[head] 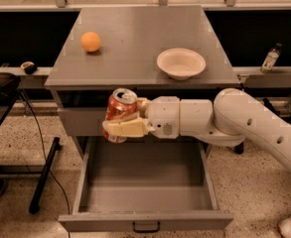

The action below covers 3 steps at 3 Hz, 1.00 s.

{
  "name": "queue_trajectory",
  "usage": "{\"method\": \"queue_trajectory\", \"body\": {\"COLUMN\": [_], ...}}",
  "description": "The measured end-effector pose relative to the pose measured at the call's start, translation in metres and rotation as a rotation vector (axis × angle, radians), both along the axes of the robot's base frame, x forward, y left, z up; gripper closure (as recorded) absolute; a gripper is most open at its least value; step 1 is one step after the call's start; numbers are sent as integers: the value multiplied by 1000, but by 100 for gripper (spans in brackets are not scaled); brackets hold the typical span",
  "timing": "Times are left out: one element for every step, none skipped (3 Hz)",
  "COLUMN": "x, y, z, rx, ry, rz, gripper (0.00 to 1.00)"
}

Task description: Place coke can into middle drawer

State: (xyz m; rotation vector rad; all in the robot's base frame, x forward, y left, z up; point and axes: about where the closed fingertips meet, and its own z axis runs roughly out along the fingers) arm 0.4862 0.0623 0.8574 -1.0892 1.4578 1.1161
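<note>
While the gripper is clamped on the upright coke can, the can hangs before the upper drawer front, above the back left of the open middle drawer. Behind, on the cabinet top, sit an orange ball and a white bowl, well apart.

I think I am working in a robot test room, a lab and not a home. The floor is hard speckled stone. A grey metal cabinet has a plain tabletop. A black stand is at the left, and a small bottle is on a ledge before dark panels. The gripper is in front of the cabinet, above the open middle drawer, closed around the coke can.
</note>
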Motion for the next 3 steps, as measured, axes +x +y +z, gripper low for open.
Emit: {"method": "queue_trajectory", "body": {"x": [2, 8, 14], "y": [0, -4, -29], "z": [0, -38, -133], "rx": [1, -16, -116], "ry": [-1, -37, -107], "rz": [-2, -30, -113], "gripper": [100, 100, 100]}}
